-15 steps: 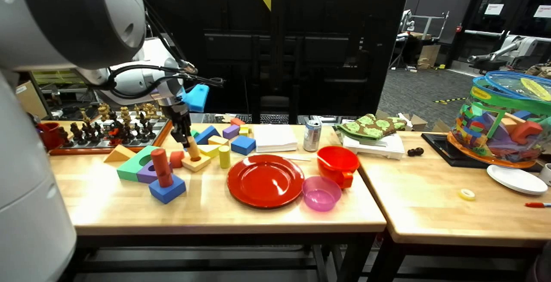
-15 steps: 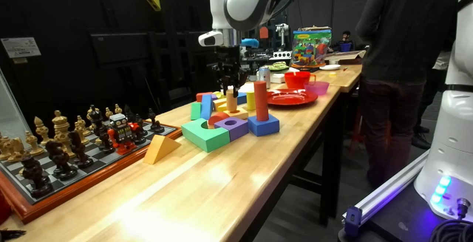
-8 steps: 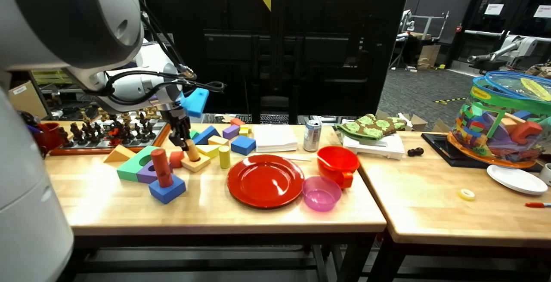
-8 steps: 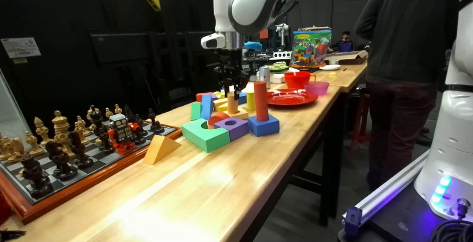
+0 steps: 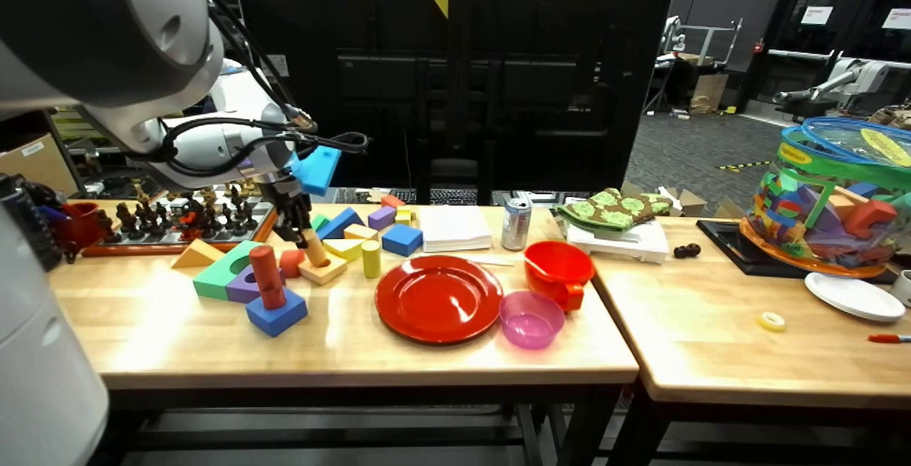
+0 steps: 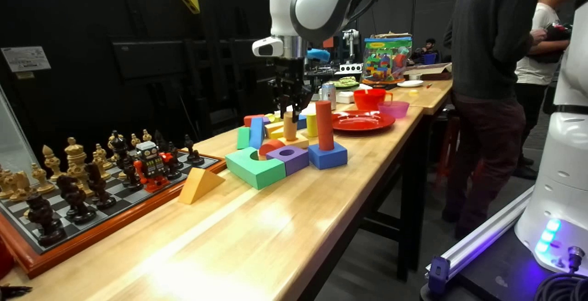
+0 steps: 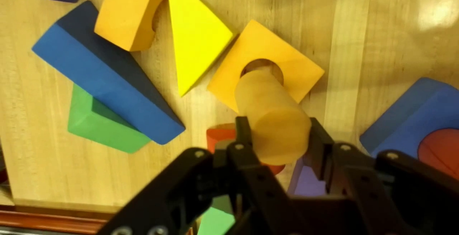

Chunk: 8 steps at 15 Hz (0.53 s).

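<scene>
Toward the worktop (image 5: 341, 345) edge nearest me, a blue block (image 5: 277, 320) apparently steadies a red peg (image 5: 267, 277). Beyond, the gripper (image 7: 278, 131) pinches a tan peg (image 7: 269, 107) high up, likely to free its foot at the holed square (image 7: 292, 68); seated or not, unclear.

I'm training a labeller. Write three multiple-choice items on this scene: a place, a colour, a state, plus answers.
1. Where's the lower end of the tan cylinder?
A) On the chessboard
B) At the hole in the orange block
C) In the red cup

2. What colour is the plate beside the pink bowl?
A) Green
B) White
C) Red

3. The gripper is:
A) Closed on the tan cylinder
B) Wide open
C) Out of view

1 B: the wrist view shows that end there.
2 C: both exterior views show it.
3 A: the wrist view shows fingers against both its sides.
</scene>
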### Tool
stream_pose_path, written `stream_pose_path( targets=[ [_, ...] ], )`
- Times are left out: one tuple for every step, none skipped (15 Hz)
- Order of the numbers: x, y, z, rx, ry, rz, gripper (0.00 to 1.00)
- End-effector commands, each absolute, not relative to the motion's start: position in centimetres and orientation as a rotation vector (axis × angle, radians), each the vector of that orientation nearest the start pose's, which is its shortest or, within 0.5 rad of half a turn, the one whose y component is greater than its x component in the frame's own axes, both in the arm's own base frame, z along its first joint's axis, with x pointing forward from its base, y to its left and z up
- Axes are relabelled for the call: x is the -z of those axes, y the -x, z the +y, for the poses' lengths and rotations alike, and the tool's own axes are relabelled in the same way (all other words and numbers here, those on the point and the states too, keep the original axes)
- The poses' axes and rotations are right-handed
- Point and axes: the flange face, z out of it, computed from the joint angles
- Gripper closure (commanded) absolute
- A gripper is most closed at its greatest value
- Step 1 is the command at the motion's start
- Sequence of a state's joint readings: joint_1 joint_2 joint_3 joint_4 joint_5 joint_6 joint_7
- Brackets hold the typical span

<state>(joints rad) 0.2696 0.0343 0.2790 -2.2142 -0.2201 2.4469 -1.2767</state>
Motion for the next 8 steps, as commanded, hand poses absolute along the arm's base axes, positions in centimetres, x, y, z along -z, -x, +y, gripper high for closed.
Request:
stream_pose_path(
  targets=[
    [-39.6,-45.3,28.3,-0.23,-1.591,2.402,0.85],
    [-39.7,-45.1,28.2,-0.234,-1.592,2.399,0.85],
    [-39.8,-45.0,28.0,-0.24,-1.597,2.397,0.85],
    [-39.8,-44.9,27.8,-0.241,-1.598,2.393,0.85],
    [-39.8,-44.8,27.7,-0.24,-1.605,2.387,0.85],
    [-39.8,-44.8,27.4,-0.242,-1.61,2.384,0.85],
    [-39.8,-44.8,27.3,-0.241,-1.615,2.381,0.85],
    [-39.7,-44.8,27.1,-0.24,-1.621,2.381,0.85]
  ],
)
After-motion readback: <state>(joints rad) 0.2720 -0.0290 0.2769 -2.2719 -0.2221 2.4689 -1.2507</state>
